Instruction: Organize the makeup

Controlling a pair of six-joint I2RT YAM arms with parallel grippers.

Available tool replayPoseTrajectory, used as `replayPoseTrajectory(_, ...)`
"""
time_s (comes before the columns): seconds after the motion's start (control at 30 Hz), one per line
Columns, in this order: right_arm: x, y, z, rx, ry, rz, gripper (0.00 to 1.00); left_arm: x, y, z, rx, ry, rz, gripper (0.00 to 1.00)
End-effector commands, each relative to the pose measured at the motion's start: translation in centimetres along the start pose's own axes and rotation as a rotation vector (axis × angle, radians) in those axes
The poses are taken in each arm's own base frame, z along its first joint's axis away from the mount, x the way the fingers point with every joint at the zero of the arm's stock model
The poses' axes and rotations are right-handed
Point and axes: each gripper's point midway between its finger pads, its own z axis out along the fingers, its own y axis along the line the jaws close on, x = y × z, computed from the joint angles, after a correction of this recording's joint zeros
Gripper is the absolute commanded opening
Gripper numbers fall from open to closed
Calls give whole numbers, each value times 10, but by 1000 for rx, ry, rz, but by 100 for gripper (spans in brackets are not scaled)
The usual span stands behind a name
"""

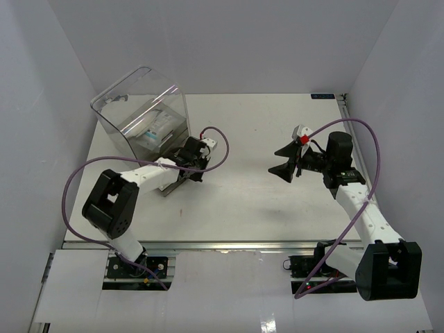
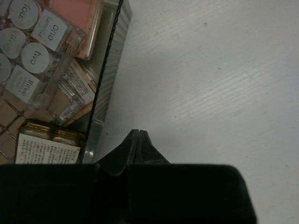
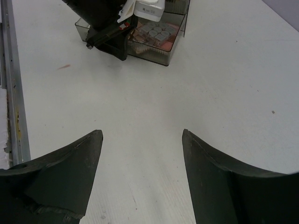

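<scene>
The makeup lies packed in a smoky clear tray (image 2: 105, 84). In it are a pink multi-pan strip (image 2: 32, 46) with numbered round labels, a pink palette (image 2: 77, 14), a brown palette (image 2: 65, 100) and a black-gold palette (image 2: 42, 137). My left gripper (image 2: 137, 133) is shut on nothing, its tips just right of the tray wall over bare table. In the top view that left gripper (image 1: 194, 172) sits at the tray's right side. White-blue sachets (image 1: 156, 132) show inside the clear box. My right gripper (image 3: 142, 135) hangs open and holds nothing, well right of the tray (image 3: 159, 51).
The big clear plastic box (image 1: 142, 111) stands tilted at the back left, over the tray. A purple cable (image 1: 222, 142) loops beside the left wrist. Grey walls close in the white table (image 1: 257, 201) on the left, the back and the right.
</scene>
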Motion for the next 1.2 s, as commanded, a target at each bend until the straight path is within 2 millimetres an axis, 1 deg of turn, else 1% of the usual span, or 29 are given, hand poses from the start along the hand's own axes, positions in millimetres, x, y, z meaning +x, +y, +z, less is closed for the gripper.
replayPoseTrajectory(0.0,-9,-4,-2,3,-29,-33,75,-14,30,1,-152,-11,97,9)
replayPoseTrajectory(0.07,-8,-5,-2,5,-28,-29,74,-12,41,2,-217,2,103,13)
replayPoseTrajectory(0.2,-8,-6,-3,9,-27,-25,74,-14,62,-3,-336,-4,116,49)
replayPoseTrajectory(0.33,-6,-8,-4,15,-24,-18,74,-16,68,-2,-374,-9,145,62)
replayPoseTrajectory(0.43,-4,-10,-5,19,-23,-12,74,-18,74,0,-407,-2,157,70)
replayPoseTrajectory(0.53,-5,-12,-7,29,-25,-9,75,-15,84,6,-445,24,163,74)
replayPoseTrajectory(0.57,-4,-12,-7,29,-25,-6,75,-14,87,7,-459,29,161,77)
replayPoseTrajectory(0.7,-5,-14,-10,36,-30,-2,75,-17,100,8,-504,31,151,83)
replayPoseTrajectory(0.8,-5,-15,-12,42,-33,3,75,-19,109,7,-528,32,150,86)
replayPoseTrajectory(0.97,-4,-17,-13,49,-34,13,75,-26,120,9,-549,30,156,86)
replayPoseTrajectory(1.1,-5,-18,-14,55,-35,13,75,-34,120,9,-534,16,151,86)
replayPoseTrajectory(1.17,-4,-19,-14,57,-34,13,75,-36,111,7,-482,2,131,85)
